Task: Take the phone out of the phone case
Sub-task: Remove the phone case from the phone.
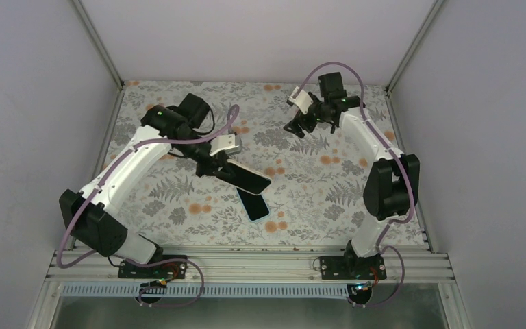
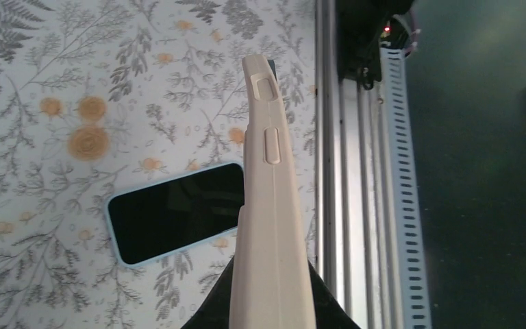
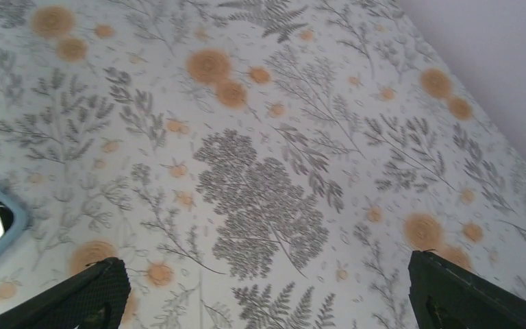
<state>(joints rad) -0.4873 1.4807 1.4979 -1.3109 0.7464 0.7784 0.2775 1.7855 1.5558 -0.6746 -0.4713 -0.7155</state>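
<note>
My left gripper [image 1: 214,164] is shut on the phone case [image 1: 248,178] and holds it above the table. In the left wrist view the case [image 2: 271,205] is seen edge-on, pale beige with raised button covers, between my fingers at the bottom. The phone [image 1: 255,205] lies flat on the table just below the case, black screen up with a light blue rim, apart from the case [image 2: 174,213]. My right gripper [image 1: 294,127] hovers at the back of the table, open, with only the cloth between its fingers [image 3: 103,291].
A floral cloth [image 1: 329,185] covers the table. An aluminium rail [image 1: 246,264] runs along the near edge by the arm bases. Grey walls close in the left, back and right sides. A pale-rimmed rounded corner [image 3: 3,205] shows at the right wrist view's left edge.
</note>
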